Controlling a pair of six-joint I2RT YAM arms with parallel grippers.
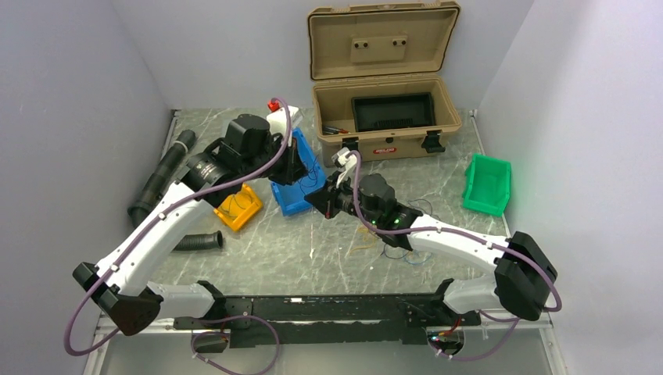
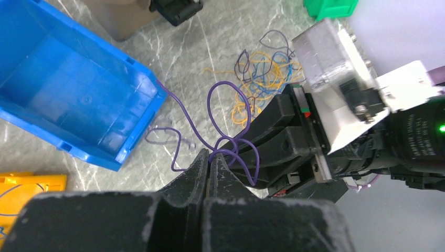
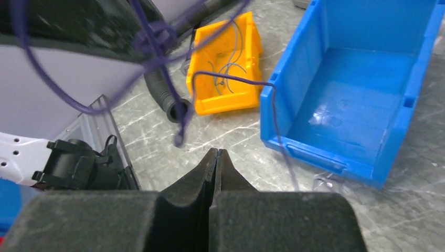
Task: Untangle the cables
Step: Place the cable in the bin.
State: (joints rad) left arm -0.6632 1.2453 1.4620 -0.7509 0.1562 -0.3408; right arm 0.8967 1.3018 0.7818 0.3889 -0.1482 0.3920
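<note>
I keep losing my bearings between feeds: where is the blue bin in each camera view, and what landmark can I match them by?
Top external: the blue bin is near the centre, just in front of the tan case.
Left wrist: upper left, open side facing the camera.
Right wrist: right side.
Shared landmark: the yellow bin beside it, at left centre, bottom left corner, top centre.

Left arm (image 1: 156, 224): my links white, joints black.
Right arm (image 1: 457, 242): same; green lights (image 1: 395, 221) at my wrist.
Cable (image 1: 356, 187): thick, purple, along both.
Base (image 1: 313, 312): black bar.
Left gripper (image 2: 209, 157): matte black, tapered.
Right gripper (image 3: 216, 155): identical.
</note>
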